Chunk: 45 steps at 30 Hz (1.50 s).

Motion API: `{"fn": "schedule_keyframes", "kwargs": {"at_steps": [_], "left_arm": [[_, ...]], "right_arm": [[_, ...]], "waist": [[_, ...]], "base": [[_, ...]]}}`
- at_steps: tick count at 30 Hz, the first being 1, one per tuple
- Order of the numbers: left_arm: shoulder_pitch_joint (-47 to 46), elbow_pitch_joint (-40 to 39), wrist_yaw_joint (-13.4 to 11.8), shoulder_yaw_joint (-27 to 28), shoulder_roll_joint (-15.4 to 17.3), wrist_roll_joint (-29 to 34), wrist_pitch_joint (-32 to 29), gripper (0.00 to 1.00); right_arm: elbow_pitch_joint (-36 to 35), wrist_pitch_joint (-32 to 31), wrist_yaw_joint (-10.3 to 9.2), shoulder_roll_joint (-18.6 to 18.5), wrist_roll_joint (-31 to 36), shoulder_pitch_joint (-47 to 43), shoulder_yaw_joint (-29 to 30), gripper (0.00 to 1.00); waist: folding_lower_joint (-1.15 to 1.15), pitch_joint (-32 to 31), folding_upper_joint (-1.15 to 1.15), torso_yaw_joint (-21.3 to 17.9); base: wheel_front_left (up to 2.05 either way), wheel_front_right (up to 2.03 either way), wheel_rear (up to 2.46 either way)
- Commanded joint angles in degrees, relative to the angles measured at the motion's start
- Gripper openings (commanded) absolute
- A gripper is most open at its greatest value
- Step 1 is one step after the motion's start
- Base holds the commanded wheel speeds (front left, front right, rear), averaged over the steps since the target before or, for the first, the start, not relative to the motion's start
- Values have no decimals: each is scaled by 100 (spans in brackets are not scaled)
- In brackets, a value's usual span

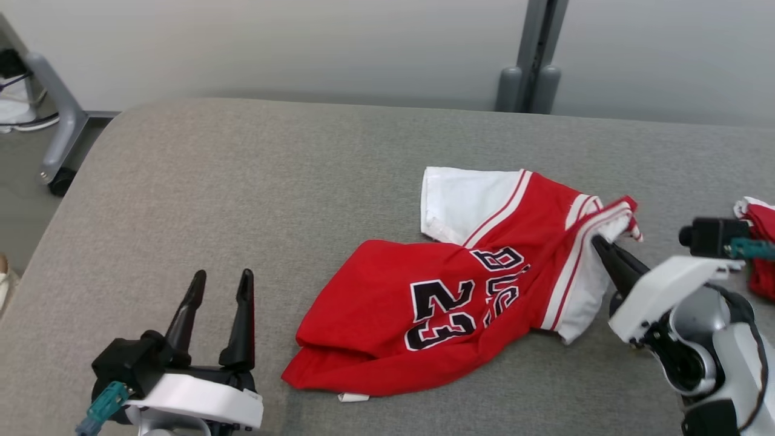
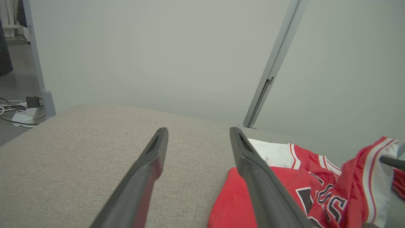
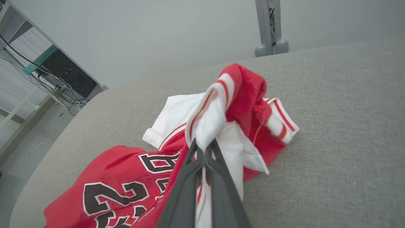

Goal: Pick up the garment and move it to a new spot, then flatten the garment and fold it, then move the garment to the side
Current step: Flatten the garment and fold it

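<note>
A red jersey (image 1: pixel 436 303) with white sleeves and a black "23" lies crumpled on the grey padded top (image 1: pixel 242 194). It sits right of the middle, its red hem reaching toward the near edge and one white sleeve spread toward the far edge. A small white tag (image 1: pixel 353 397) pokes out from under the near hem.

The right gripper (image 1: pixel 596 242) is clenched on the jersey's right end. In the right wrist view its two dark fingers (image 3: pixel 190 177) press together, with a bunch of white cloth and red-striped trim pinched at their tips and raised off the top. The rest of the garment trails down and rests on the padding.

The left gripper (image 1: pixel 222 277) hovers near the near-left part of the top, its fingers spread wide and holding nothing. It stands apart from the jersey, whose red hem lies just to its right in the left wrist view.

A second red-and-white cloth (image 1: pixel 760 242) lies at the right edge, behind the right wrist's camera and apart from the jersey. The pale right forearm (image 1: pixel 696 327) hides the top near the near-right corner. Past the far edge a grey post (image 1: pixel 533 60) rises before a plain pale wall. Off the left edge stands a grey frame leg (image 1: pixel 60 133) on a wheel, and cables (image 2: pixel 15 109) lie on the floor.
</note>
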<state>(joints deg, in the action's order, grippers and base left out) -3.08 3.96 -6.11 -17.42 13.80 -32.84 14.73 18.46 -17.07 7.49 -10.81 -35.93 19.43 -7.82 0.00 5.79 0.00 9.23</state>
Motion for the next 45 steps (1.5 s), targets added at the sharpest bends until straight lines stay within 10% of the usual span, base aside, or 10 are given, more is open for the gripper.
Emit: {"fn": "schedule_keyframes", "kwargs": {"at_steps": [1, 7, 10, 12, 23, 31, 45], "left_arm": [[-131, 26, 34, 6, 7, 40, 26, 100], [-244, 247, 161, -14, -148, 60, 39, 100], [-264, 342, 217, 23, -207, 72, 46, 100], [-293, 421, 266, 36, -223, 85, 44, 100], [-362, 643, 417, 143, -273, 180, 49, 100], [-338, 674, 505, 207, -281, 273, 49, 100], [-596, 800, 664, 285, -406, 334, 44, 100]], "right_arm": [[82, -44, 1, -25, 18, 142, -17, 0], [760, -147, 1, 181, 187, 873, -288, 0], [1065, -81, 1, 330, 256, 1164, -405, 39], [1249, -34, 1, 437, 291, 1339, -595, 100], [1101, 912, 1, 262, -224, 1372, -1279, 100], [1074, 1570, 1, -189, -207, 1110, -710, 100], [2666, 772, 1, -84, 49, 2028, -838, 100]], "waist": [[0, 63, 0, 104], [0, 140, 0, 341], [0, 174, 0, 369], [0, 199, 0, 367], [0, 189, 0, 223], [0, 175, 0, -17], [0, 579, 0, 130]], "base": [[0, 0, 0], [0, 0, 0], [0, 0, 0], [0, 0, 0], [0, 0, 0], [0, 0, 0], [0, 0, 0]]}}
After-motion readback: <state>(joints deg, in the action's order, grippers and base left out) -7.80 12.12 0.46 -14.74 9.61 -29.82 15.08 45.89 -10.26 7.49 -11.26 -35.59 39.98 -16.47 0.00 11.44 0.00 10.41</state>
